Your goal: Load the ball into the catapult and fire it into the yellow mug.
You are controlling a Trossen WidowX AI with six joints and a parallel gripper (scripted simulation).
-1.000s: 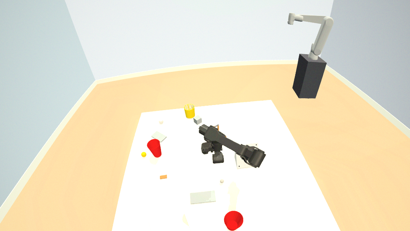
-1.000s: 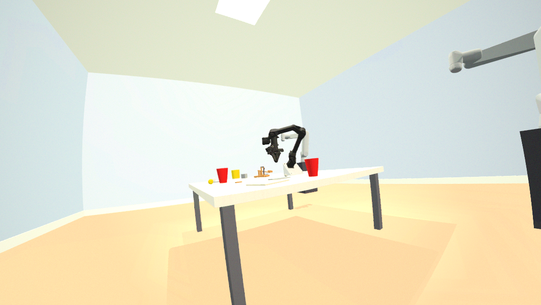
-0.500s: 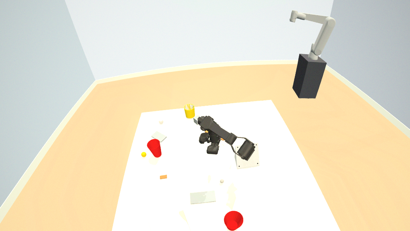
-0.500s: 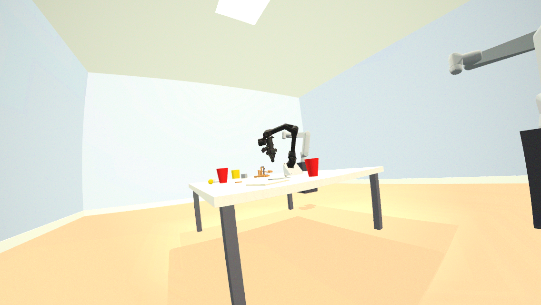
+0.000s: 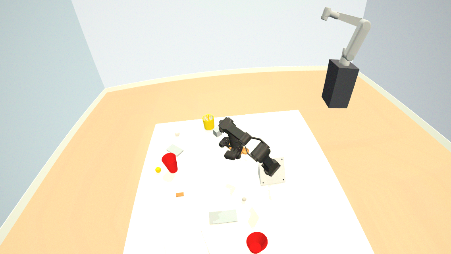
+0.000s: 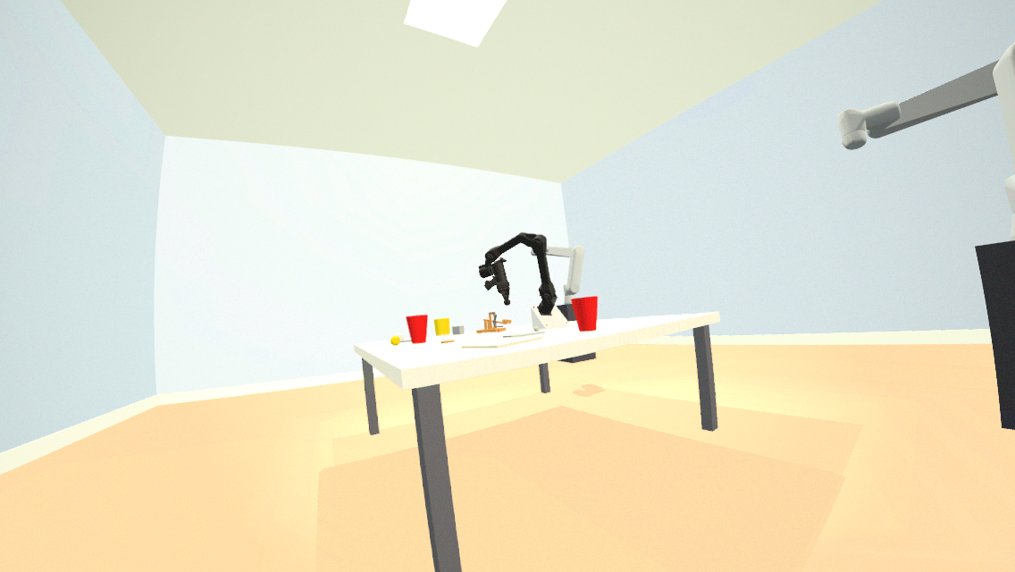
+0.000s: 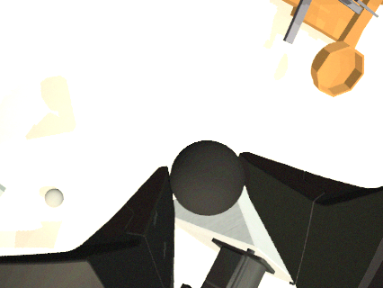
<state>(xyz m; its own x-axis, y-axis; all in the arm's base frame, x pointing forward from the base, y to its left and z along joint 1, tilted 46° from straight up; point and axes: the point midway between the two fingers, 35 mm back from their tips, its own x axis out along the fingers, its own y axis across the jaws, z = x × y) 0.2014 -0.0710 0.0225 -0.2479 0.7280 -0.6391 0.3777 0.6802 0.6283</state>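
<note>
My gripper [image 7: 203,168] [image 5: 231,155] [image 6: 506,299] is shut on a dark ball [image 7: 207,176] and holds it well above the white table [image 5: 315,189] [image 6: 567,340]. The orange wooden catapult [image 7: 325,6] [image 5: 244,151] [image 6: 493,328] stands on the table close by, with its empty round cup [image 7: 338,68] at the wrist view's upper right, apart from the ball. In the top view my arm hides most of the catapult. The yellow mug [image 5: 207,122] [image 6: 441,325] stands upright near the table's far edge.
Two red cups [image 5: 170,162] [image 5: 256,241] [image 6: 416,328] [image 6: 584,312], a grey cube [image 5: 216,132], a yellow ball [image 5: 158,169], small white balls [image 5: 176,133] [image 5: 243,199] [image 7: 54,195], an orange block [image 5: 180,194] and flat grey plates [image 5: 223,216] [image 5: 175,149] lie around the table. My base plate [image 5: 277,179] is at the right.
</note>
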